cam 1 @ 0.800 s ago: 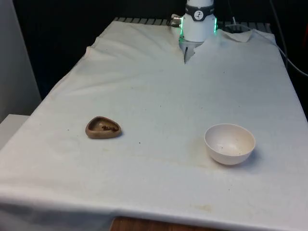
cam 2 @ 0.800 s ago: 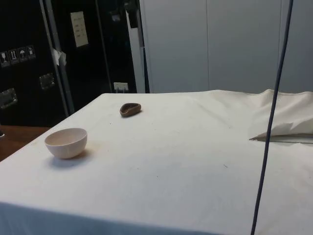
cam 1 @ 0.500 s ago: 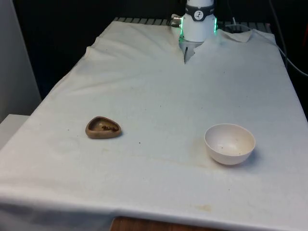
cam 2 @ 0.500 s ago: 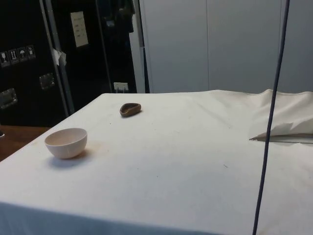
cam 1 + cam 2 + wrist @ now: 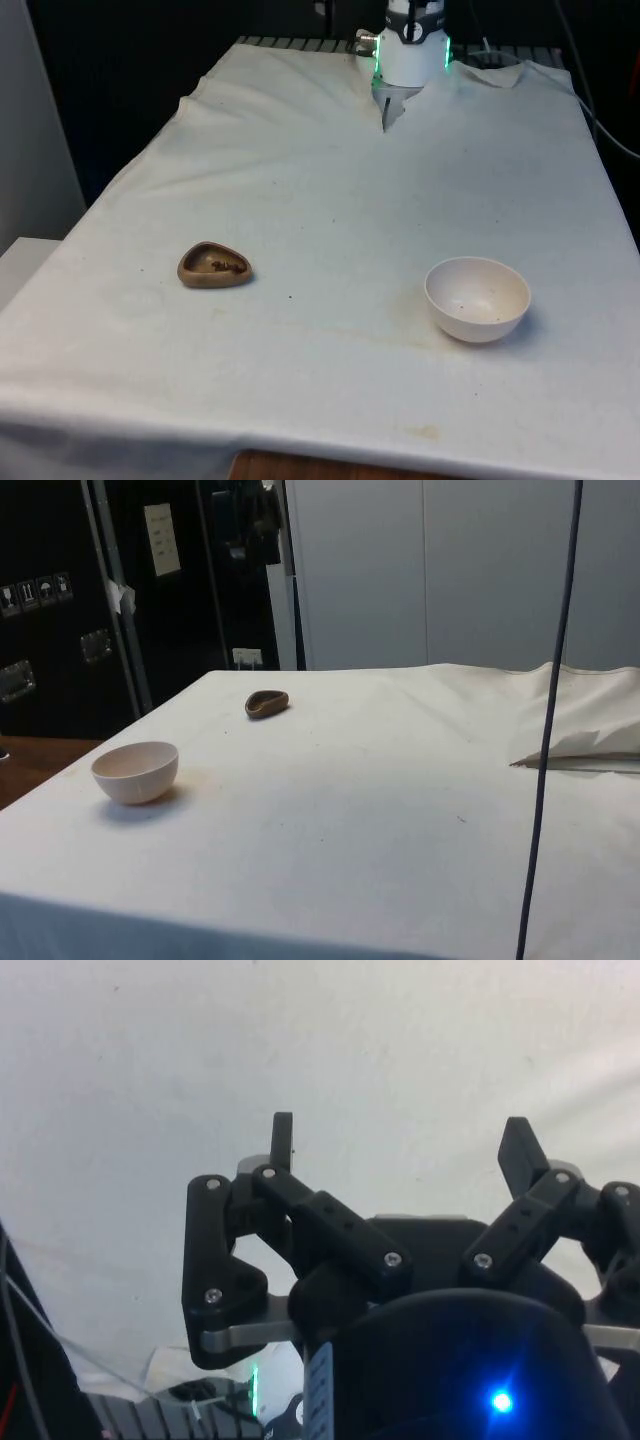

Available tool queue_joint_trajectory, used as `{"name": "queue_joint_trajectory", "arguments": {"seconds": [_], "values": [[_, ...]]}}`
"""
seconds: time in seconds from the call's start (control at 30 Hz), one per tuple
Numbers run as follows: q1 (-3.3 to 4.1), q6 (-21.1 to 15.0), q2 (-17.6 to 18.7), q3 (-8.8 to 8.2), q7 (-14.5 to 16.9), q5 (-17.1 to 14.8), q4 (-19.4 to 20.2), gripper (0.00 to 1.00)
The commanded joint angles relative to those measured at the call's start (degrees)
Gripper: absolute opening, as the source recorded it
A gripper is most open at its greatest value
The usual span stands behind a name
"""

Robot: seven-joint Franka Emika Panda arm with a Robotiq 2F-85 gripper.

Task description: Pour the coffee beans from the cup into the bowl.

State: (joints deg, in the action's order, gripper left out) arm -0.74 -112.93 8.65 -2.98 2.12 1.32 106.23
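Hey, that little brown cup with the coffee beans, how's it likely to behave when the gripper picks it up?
The brown cup looks low and wide, so it probably won't tip. Its rounded, uneven rim may slip between narrow fingers. The coffee beans lie loose in the shallow hollow and could spill if it is tilted.

my front camera looks down the table's length, side camera low across it; both share the bowl (image 5: 478, 298) and brown cup (image 5: 214, 266); wrist camera faces cloth.

I am looking at a lab or test room: the surface (image 5: 380, 780) is draped in a plain white cloth, dark equipment cabinets (image 5: 60, 600) with shipping-symbol stickers and a posted sheet stand beside it, and a cable (image 5: 548, 730) hangs down in front.
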Motion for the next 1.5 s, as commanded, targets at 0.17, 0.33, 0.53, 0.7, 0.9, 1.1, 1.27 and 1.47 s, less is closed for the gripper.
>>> {"name": "queue_joint_trajectory", "arguments": {"seconds": [0.17,0.33,0.53,0.7,0.9,1.1,1.27,1.47], "values": [[-0.46,-2.98,0.23,-2.52,3.15,-0.06,1.32,1.00],[-0.57,-4.41,0.34,-4.30,5.27,-0.23,2.01,1.00],[-0.80,-6.07,0.69,-6.25,7.85,-0.52,2.86,1.00],[-0.92,-8.08,1.43,-8.08,10.37,-1.20,3.55,1.00],[-1.03,-10.71,2.75,-10.08,12.95,-2.06,3.90,1.00],[-0.92,-13.01,4.64,-11.46,14.32,-2.86,3.50,1.00],[-1.03,-15.36,6.70,-11.86,14.73,-3.32,2.92,1.00],[-0.80,-17.36,9.51,-12.83,15.30,-3.95,1.60,1.00]]}}
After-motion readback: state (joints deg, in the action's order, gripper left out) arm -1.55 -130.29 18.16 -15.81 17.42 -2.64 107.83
